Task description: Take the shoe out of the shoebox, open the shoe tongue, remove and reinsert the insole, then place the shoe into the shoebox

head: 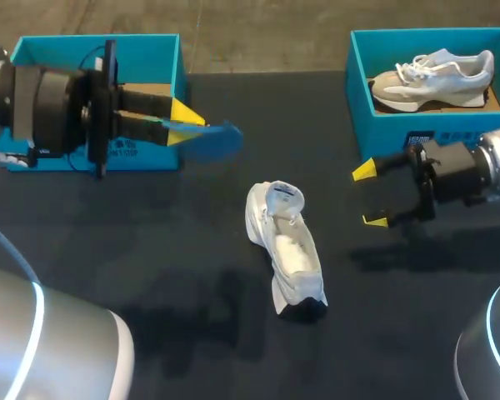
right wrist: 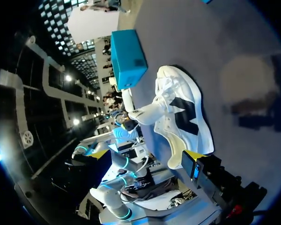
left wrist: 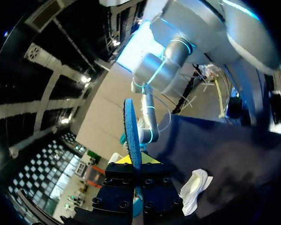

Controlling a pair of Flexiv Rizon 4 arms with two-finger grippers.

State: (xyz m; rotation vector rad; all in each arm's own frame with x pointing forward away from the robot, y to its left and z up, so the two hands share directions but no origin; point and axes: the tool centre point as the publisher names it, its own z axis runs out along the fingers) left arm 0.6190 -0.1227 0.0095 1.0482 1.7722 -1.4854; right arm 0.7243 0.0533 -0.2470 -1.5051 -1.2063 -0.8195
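Note:
A white shoe (head: pixel 285 250) stands upright in the middle of the black table, opening facing up. My left gripper (head: pixel 187 123) hovers in front of the left teal shoebox (head: pixel 142 58), shut on a blue insole (head: pixel 215 139) that sticks out past its yellow tips. In the left wrist view the insole (left wrist: pixel 131 131) stands edge-on between the fingers, with the shoe (left wrist: pixel 195 187) below and beside it. My right gripper (head: pixel 370 197) stands open to the right of the shoe, empty. In the right wrist view the shoe (right wrist: pixel 182 117) lies ahead of one yellow fingertip (right wrist: pixel 193 154).
A second teal shoebox (head: pixel 392 133) at the back right holds a grey-and-white shoe (head: pixel 437 79); my right arm lies just in front of it. The left shoebox (right wrist: pixel 129 58) also shows beyond the shoe in the right wrist view.

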